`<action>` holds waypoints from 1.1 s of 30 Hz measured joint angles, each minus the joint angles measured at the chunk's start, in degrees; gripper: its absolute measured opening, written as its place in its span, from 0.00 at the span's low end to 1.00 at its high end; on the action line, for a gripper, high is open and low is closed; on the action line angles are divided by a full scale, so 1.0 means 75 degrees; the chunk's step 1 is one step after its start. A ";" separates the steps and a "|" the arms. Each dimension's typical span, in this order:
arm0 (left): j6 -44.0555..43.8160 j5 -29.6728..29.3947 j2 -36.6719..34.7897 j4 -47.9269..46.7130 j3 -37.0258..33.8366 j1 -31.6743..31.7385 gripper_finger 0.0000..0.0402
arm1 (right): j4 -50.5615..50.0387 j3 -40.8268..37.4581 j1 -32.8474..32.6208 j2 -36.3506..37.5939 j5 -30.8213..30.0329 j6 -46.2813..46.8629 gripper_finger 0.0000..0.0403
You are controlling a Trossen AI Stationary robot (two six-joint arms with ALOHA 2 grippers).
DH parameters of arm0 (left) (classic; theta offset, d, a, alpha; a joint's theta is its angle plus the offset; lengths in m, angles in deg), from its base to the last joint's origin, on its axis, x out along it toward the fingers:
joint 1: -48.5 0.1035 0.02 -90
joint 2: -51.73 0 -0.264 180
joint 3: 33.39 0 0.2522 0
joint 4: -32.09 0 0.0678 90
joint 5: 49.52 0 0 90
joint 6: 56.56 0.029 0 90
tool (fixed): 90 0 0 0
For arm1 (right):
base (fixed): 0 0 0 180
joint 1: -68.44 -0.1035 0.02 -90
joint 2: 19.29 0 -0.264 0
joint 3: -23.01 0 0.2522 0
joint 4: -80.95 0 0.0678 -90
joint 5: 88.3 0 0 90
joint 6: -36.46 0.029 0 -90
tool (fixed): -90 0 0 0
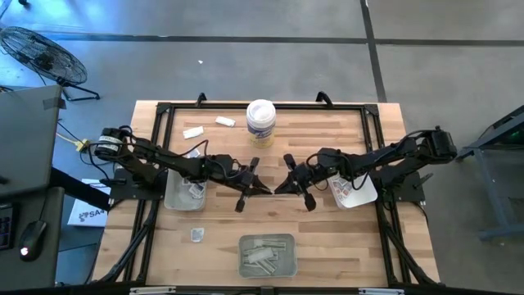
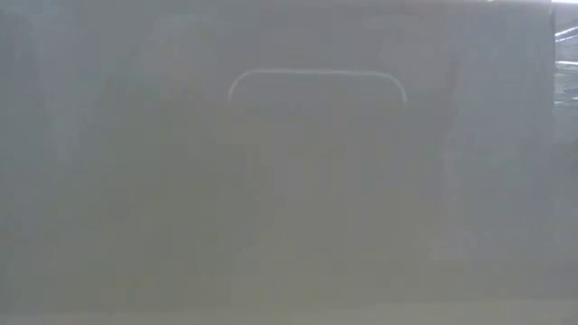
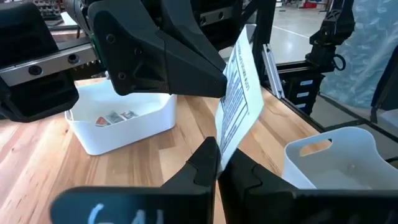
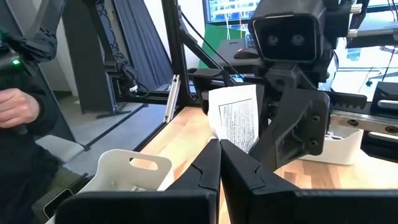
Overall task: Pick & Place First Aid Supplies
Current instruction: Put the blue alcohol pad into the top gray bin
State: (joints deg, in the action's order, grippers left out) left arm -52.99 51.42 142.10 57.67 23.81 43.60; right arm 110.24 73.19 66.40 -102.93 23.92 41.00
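One first aid packet (image 3: 239, 87), white with blue print, stands up between the two grippers over the middle of the table. My left gripper (image 1: 255, 187) is shut on it. My right gripper (image 1: 285, 185) faces it from the right, shut, its fingertips (image 4: 219, 152) right at the packet (image 4: 236, 121). More packets lie in the left tray (image 1: 182, 195) and the right tray (image 3: 124, 118). Strip wrappers lie in the near tray (image 1: 266, 254). Loose packets lie at the far left (image 1: 194, 131) (image 1: 225, 121) and the near left (image 1: 196, 235). My left gripper pinches the packet's lower edge (image 3: 221, 146) between its two fingertips, coming level from the table's left. The packet stands upright above the fingers, lifted clear of the table. My right gripper's tips are beside the packet; whether they touch it I cannot tell.
A white tub (image 1: 260, 119) stands at the far middle. Black frame bars (image 1: 262, 105) run along the table's edges. The low view is filled by a grey translucent wall (image 2: 316, 90). A person's hand (image 4: 12, 109) shows beyond the table.
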 joint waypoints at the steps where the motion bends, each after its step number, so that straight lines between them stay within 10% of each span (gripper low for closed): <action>1: 0.0000 0.0000 0.0000 -0.0003 0.0000 0.0000 0.01 | -0.0003 0.0000 0.0000 0.0000 0.0000 0.0002 0.00; 33: -0.0276 -0.0093 -0.0036 0.0025 -0.0002 0.0000 0.19 | -0.0203 0.0000 0.0000 0.0003 0.0026 0.0000 0.00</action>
State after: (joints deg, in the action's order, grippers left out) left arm -55.06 50.72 141.83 57.85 23.80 43.60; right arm 108.72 73.19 66.40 -102.91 24.11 41.00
